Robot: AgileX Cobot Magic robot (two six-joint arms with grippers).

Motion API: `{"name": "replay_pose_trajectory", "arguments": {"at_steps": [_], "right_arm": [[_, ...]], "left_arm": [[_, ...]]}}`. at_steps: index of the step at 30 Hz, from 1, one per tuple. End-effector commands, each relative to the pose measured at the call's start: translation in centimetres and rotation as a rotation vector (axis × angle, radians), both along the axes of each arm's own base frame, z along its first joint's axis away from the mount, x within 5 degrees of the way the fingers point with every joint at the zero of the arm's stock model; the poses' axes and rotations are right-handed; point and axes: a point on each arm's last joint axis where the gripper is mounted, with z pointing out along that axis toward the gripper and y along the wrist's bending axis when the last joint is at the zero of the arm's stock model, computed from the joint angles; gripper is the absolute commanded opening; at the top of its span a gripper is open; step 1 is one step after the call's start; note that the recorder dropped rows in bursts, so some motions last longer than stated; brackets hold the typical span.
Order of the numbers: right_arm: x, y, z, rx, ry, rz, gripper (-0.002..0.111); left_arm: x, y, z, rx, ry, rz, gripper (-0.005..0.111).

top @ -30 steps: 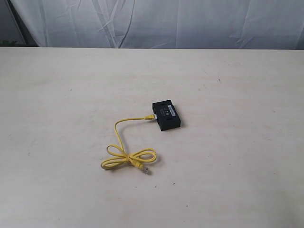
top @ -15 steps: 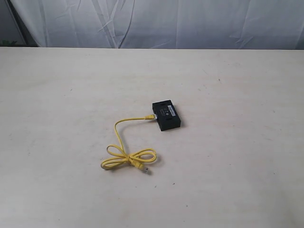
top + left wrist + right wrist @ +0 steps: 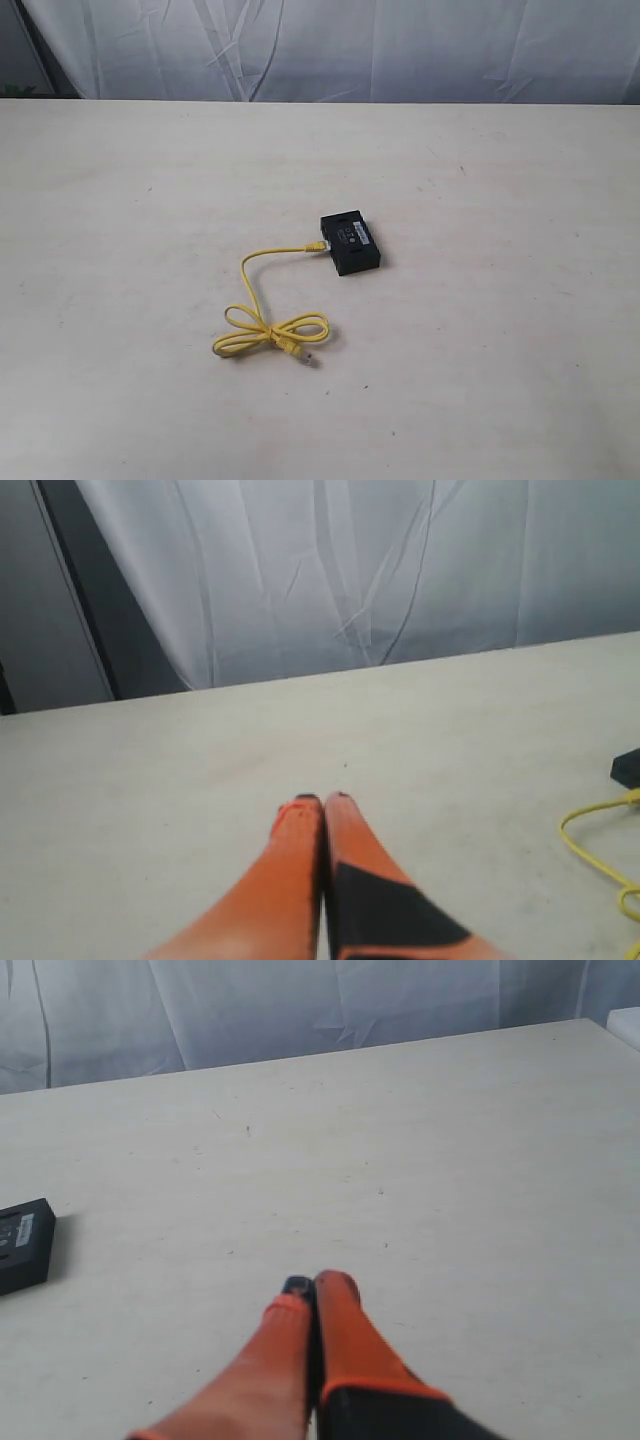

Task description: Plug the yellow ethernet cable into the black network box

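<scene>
Nearest, the yellow ethernet cable (image 3: 270, 335) lies knotted on the bench (image 3: 500, 350), its far plug meeting the black network box (image 3: 350, 242) mid-bench. Left fingers (image 3: 300, 825) and right fingers (image 3: 335, 1295) are clenched, holding nothing.

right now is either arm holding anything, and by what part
Nothing is held. Both grippers, left and right, are shut on air above the table; the yellow ethernet cable lies untouched.
</scene>
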Motion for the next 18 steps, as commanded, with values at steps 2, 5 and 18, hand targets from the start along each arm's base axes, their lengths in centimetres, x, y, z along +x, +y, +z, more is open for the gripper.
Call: {"name": "replay_pose_trajectory", "arguments": {"at_steps": [2, 5, 18], "right_arm": [[0.0, 0.0, 0.2, -0.002, -0.024, -0.004, 0.000], [0.0, 0.0, 0.2, -0.002, -0.024, -0.004, 0.000], [0.0, 0.0, 0.2, -0.002, -0.024, -0.004, 0.000]], "left_arm": [[1.1, 0.3, -4.5, 0.031, 0.059, 0.032, 0.000], [1.1, 0.5, -5.4, 0.089, 0.094, 0.038, 0.000], [1.1, 0.5, -5.4, 0.098, 0.092, 0.040, 0.000]]}}
